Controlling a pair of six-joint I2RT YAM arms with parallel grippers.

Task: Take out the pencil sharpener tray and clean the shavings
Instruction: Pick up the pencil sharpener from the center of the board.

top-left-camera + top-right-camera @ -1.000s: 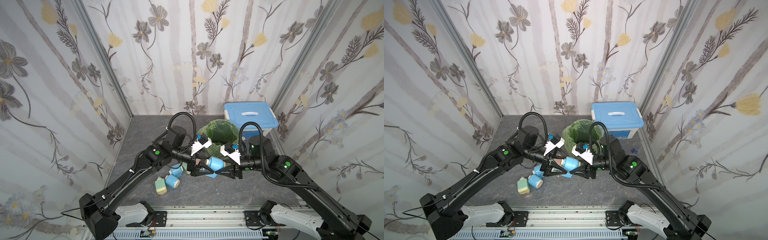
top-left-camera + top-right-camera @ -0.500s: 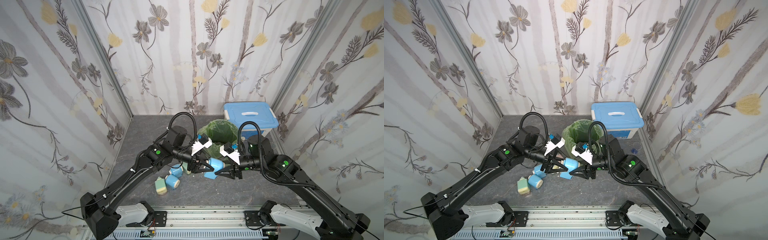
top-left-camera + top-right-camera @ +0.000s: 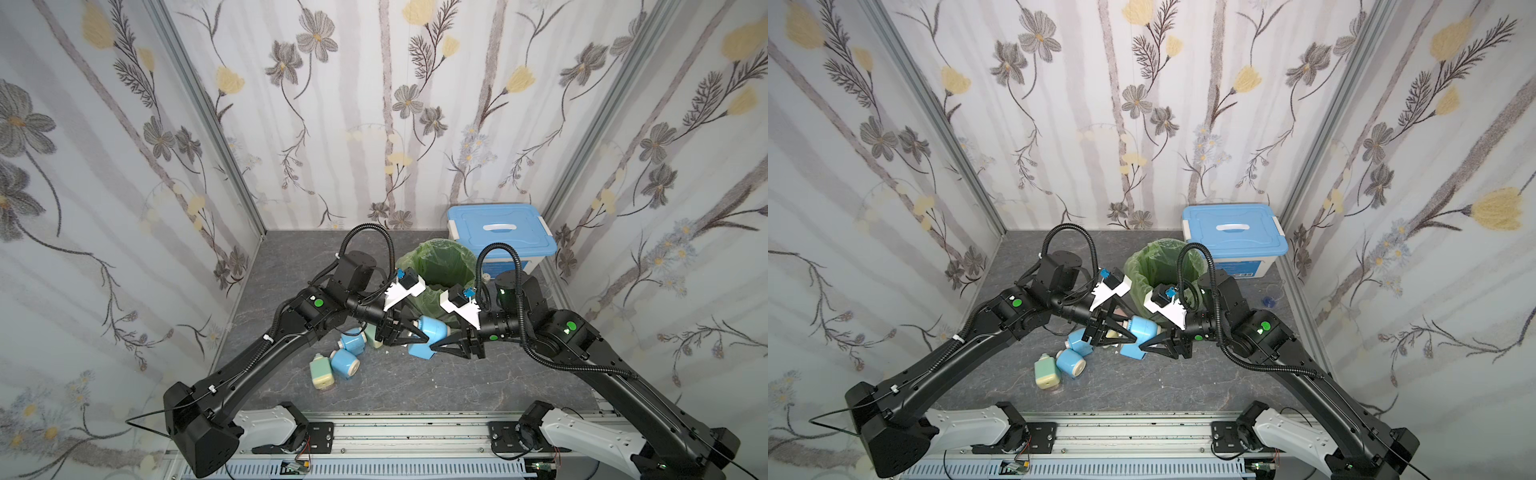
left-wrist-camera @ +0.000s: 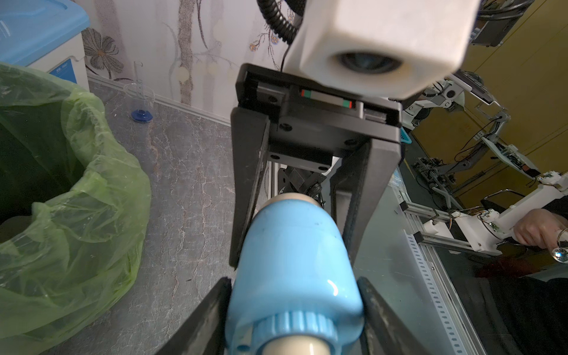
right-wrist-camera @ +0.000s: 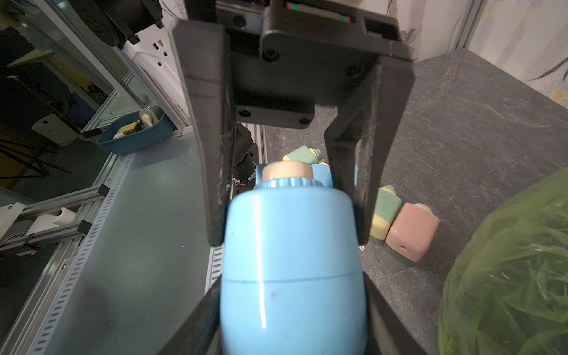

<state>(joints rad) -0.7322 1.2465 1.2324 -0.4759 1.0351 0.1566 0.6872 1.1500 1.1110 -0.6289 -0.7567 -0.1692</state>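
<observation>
Now clamping sharpener [image 3: 435, 330] from opposite ends with left claw [image 3: 419, 331] and right claw [image 3: 442, 338], both clenched on it, beside bin [image 3: 415, 257]; likely bracing to pull it apart.

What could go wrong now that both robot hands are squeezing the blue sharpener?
The blue sharpener hangs beside the green-bagged bin, not over it, so pulling it apart may spill shavings on the table. Its body is smooth and round; the left gripper or right gripper might slip and drop it among the other sharpeners.
</observation>
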